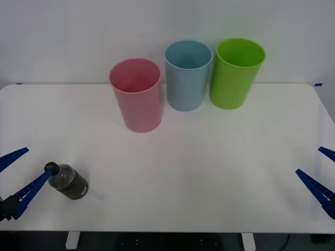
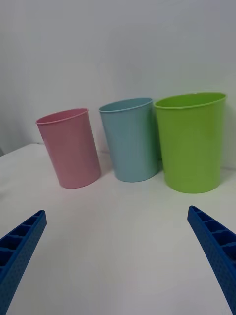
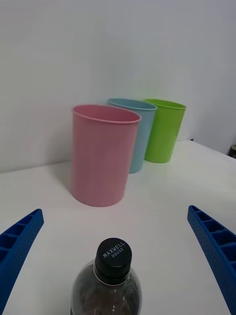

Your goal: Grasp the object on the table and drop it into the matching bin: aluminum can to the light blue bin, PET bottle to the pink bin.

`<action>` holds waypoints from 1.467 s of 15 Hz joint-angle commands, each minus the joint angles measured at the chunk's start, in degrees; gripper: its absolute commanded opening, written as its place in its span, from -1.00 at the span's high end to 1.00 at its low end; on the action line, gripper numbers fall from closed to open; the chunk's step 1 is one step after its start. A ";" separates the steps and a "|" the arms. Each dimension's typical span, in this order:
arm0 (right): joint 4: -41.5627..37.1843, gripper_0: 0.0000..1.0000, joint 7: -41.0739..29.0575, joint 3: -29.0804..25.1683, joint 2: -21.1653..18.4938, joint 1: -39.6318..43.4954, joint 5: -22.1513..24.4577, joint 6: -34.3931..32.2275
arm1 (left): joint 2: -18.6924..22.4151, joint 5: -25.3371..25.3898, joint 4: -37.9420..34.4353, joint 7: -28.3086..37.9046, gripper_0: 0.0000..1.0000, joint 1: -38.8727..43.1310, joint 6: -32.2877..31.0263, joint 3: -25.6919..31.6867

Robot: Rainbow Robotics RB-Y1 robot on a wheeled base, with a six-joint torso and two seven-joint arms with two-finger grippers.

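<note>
Blue left pincer (image 1: pixel 15 175) seemingly above bottle (image 1: pixel 70 183)

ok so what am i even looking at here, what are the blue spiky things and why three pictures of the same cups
This is a two-armed robot at a white table. The blue ribbed pieces are its gripper fingers. One picture looks down from above the arms; the other two come from cameras on each wrist, hence the repeated cups. The left gripper is open at the near left of the table, above a small PET bottle with a black cap, holding nothing yet. The right gripper is open at the near right edge. At the back stand a pink bin, a light blue bin and a lime green bin.
</note>
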 commanded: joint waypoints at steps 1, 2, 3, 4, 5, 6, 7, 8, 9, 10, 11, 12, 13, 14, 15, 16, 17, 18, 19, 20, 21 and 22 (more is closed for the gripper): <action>0.00 -1.00 0.00 0.00 0.00 0.00 0.00 0.00 | 0.00 0.00 0.00 0.00 -1.00 0.00 0.00 0.00; 0.00 -1.00 0.00 0.00 0.00 0.00 0.00 0.00 | -1.82 0.16 0.78 0.00 -1.00 -0.05 0.04 -0.56; 0.00 -1.00 0.00 0.00 0.00 0.00 0.00 0.00 | -1.82 0.77 0.78 0.00 -1.00 -0.22 0.04 -0.56; 0.00 -1.00 0.00 0.00 0.00 0.00 0.00 0.00 | -1.73 1.39 0.78 0.00 -1.00 -0.05 0.21 -1.17; 0.00 -1.00 0.00 0.00 0.00 0.00 0.00 0.00 | -1.64 1.47 0.87 0.00 -1.00 0.13 0.30 -1.17; 0.00 -1.00 0.00 0.00 0.00 0.00 0.00 0.00 | -1.55 1.47 0.96 0.00 -1.00 0.30 0.30 -1.08; 0.00 -1.00 0.00 0.00 0.00 0.00 0.00 0.00 | -1.47 1.47 0.96 -0.09 -1.00 0.57 0.39 -1.00; 0.00 -1.00 0.00 0.00 0.00 0.00 0.00 0.00 | -1.29 1.56 0.96 -0.18 -1.00 0.92 0.48 -0.82; 0.00 -1.00 0.00 0.00 0.00 0.00 0.00 0.00 | -1.20 1.56 0.96 -0.35 -1.00 1.36 0.65 -0.64; 0.00 -1.00 0.00 0.00 0.00 0.00 0.00 0.00 | -1.12 1.56 1.05 -0.53 -1.00 1.88 0.92 -0.47; 0.00 -1.00 0.00 0.00 0.00 0.00 0.00 0.00 | -0.94 1.56 0.96 -0.79 -1.00 2.41 1.18 -0.38; 0.00 -1.00 0.00 0.00 0.00 0.00 0.00 0.00 | -0.68 1.56 0.96 -0.97 -1.00 2.85 1.45 -0.38; 0.00 -1.00 0.00 0.00 0.00 0.00 0.00 0.00 | -0.24 1.47 1.05 -1.32 -1.00 3.47 1.71 -0.38; 0.00 -1.00 0.00 0.00 0.00 0.00 0.00 0.00 | 0.29 1.47 0.96 -1.67 -1.00 4.08 1.97 -0.38; 0.00 -1.00 0.00 0.00 0.00 0.00 0.00 0.00 | 0.64 1.47 0.96 -2.02 -1.00 4.70 2.15 -0.29; 0.00 -1.00 0.00 0.00 0.00 0.00 0.00 0.00 | 0.99 1.47 1.05 -2.37 -1.00 5.22 2.32 -0.29; 0.00 -1.00 0.00 0.00 0.00 0.00 0.00 0.00 | 1.26 1.39 1.05 -2.90 -1.00 5.93 2.41 -0.21; 0.00 -1.00 0.00 0.00 0.00 0.00 0.00 0.00 | 1.52 1.12 1.05 -3.52 -1.00 6.54 2.50 -0.21; 0.00 -1.00 0.00 0.00 0.00 0.00 0.00 0.00 | 1.61 0.42 1.05 -5.36 -1.00 6.98 2.76 0.06; 0.00 -1.00 0.00 0.00 0.00 0.00 0.00 0.00 | 1.61 -0.64 1.05 -6.24 -1.00 7.51 3.03 0.32; 0.00 -1.00 0.00 0.00 0.00 0.00 0.00 0.00 | 1.61 -0.81 1.13 -6.68 -1.00 7.95 3.20 0.32; 0.00 -1.00 0.00 0.00 0.00 0.00 0.00 0.00 | 1.70 -1.60 1.22 -7.29 -1.00 8.48 3.20 0.41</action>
